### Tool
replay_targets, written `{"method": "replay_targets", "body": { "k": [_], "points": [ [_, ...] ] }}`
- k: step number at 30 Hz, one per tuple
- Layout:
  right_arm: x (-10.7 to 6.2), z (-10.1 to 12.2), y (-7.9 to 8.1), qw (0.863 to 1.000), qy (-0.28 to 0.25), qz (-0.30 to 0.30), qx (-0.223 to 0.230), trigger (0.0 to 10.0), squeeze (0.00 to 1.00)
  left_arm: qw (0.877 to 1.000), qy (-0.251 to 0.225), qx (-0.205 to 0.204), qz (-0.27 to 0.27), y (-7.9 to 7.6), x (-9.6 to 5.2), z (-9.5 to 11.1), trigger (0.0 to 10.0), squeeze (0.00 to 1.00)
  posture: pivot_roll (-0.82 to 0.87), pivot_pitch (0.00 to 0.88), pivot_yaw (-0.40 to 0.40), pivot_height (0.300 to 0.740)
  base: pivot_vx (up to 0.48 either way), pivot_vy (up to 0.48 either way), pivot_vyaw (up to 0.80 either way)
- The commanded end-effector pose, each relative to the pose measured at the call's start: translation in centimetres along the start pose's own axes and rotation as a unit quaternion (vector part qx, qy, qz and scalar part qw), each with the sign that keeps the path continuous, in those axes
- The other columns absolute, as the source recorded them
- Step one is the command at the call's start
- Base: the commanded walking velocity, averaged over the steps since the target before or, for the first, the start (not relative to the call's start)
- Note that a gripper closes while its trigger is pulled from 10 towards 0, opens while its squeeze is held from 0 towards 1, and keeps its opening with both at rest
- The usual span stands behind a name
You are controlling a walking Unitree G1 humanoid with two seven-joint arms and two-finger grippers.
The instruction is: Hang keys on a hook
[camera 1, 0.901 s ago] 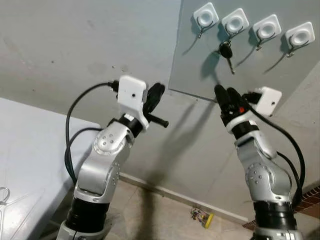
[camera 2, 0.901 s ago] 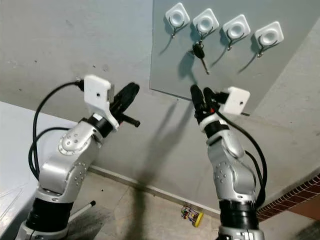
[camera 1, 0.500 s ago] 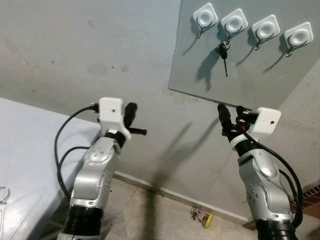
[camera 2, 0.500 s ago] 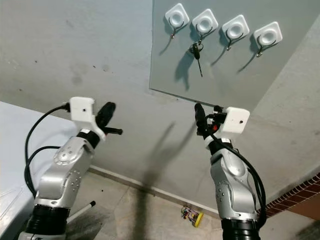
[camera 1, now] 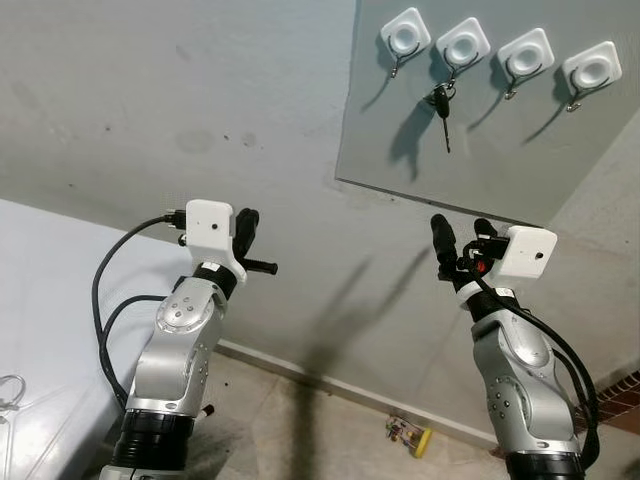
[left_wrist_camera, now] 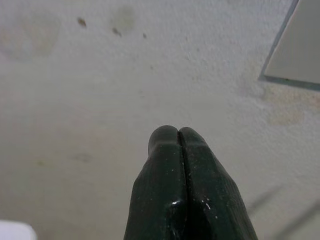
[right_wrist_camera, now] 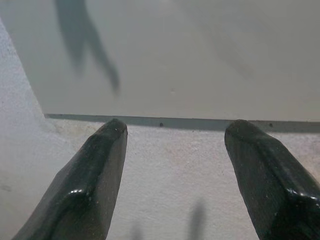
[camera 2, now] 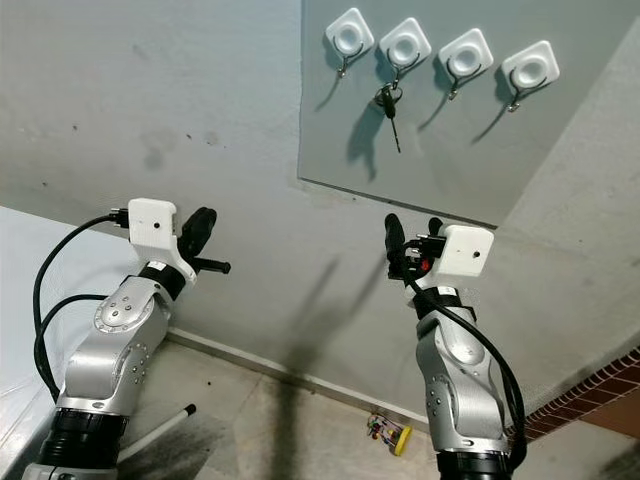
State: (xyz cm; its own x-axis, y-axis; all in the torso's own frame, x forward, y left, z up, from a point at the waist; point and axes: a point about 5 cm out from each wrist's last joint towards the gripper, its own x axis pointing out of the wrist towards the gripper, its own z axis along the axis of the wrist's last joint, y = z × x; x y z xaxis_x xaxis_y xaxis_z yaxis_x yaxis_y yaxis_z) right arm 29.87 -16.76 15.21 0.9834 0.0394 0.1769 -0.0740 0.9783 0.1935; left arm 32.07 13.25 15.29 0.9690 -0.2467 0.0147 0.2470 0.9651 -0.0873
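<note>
The right gripper (right_wrist_camera: 172,150) is being held with its fingers spread wide and empty, just below the lower edge of the grey panel (camera 1: 500,150) on the wall (camera 1: 180,100). The left gripper (left_wrist_camera: 178,135) is being kept clenched on nothing, pointed at bare wall well left of the panel. The keys (camera 1: 441,102) are hanging from the second hook (camera 1: 463,45) of four white hooks, above the right gripper and apart from it. No writing can be read. A small coloured object (camera 1: 408,433) on the floor cannot be identified.
</note>
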Motion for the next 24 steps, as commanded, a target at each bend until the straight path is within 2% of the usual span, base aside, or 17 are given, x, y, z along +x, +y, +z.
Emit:
{"method": "replay_targets", "body": {
  "k": [1, 2, 5, 7, 12, 16, 20, 22, 24],
  "points": [
    [-0.3, 0.6, -0.1, 1.000, -0.017, -0.009, -0.002, 10.0, 0.00, 1.000, 0.005, 0.006, -0.007, 0.0, 0.3, 0.0, 10.0, 0.00, -0.08, 0.032, 0.055, 0.740, 0.000, 0.000, 0.00],
    [-0.4, 0.6, -0.1, 1.000, -0.018, -0.015, -0.007, 10.0, 0.00, 1.000, 0.009, 0.015, -0.008, -0.1, 0.6, 0.1, 10.0, 0.00, -0.09, 0.030, 0.063, 0.740, 0.000, 0.000, 0.00],
    [-0.6, 0.5, -0.3, 1.000, -0.020, -0.022, -0.009, 10.0, 0.00, 1.000, 0.018, 0.006, -0.011, -0.1, 0.8, 0.0, 10.0, 0.00, -0.09, 0.032, 0.065, 0.740, 0.000, 0.000, 0.00],
    [-0.8, 0.6, -0.4, 0.999, -0.020, -0.024, -0.025, 10.0, 0.00, 0.999, 0.032, 0.000, -0.015, -0.1, 1.1, -0.1, 10.0, 0.00, -0.09, 0.032, 0.065, 0.740, 0.000, 0.000, 0.00],
    [-0.7, 0.6, -0.5, 0.999, -0.017, -0.022, -0.039, 10.0, 0.00, 1.000, 0.021, -0.003, -0.013, 0.1, 1.1, 0.1, 10.0, 0.00, -0.09, 0.030, 0.051, 0.740, 0.000, 0.000, 0.00],
    [-0.4, 0.8, -0.5, 0.998, -0.014, -0.018, -0.053, 10.0, 0.00, 1.000, 0.011, 0.006, -0.008, 0.2, 0.8, 0.1, 10.0, 0.00, -0.07, 0.032, 0.033, 0.740, 0.000, 0.000, 0.00],
    [-0.3, 0.8, -0.4, 0.998, -0.010, -0.011, -0.062, 10.0, 0.00, 1.000, 0.007, 0.011, -0.008, 0.2, 0.3, -0.2, 10.0, 0.00, -0.06, 0.034, 0.020, 0.740, 0.000, 0.000, 0.60],
    [-0.3, 0.7, -0.3, 0.998, -0.008, -0.006, -0.070, 10.0, 0.00, 1.000, -0.009, 0.028, -0.005, 0.1, -0.3, -0.3, 10.0, 0.00, -0.05, 0.037, 0.013, 0.740, 0.000, 0.000, 0.55],
    [-0.5, 0.7, -0.1, 0.997, -0.006, 0.001, -0.078, 10.0, 0.00, 1.000, -0.016, 0.015, -0.012, -0.3, -1.1, -0.8, 10.0, 0.00, -0.05, 0.038, 0.009, 0.740, 0.000, 0.000, 0.56]
  ]
}}
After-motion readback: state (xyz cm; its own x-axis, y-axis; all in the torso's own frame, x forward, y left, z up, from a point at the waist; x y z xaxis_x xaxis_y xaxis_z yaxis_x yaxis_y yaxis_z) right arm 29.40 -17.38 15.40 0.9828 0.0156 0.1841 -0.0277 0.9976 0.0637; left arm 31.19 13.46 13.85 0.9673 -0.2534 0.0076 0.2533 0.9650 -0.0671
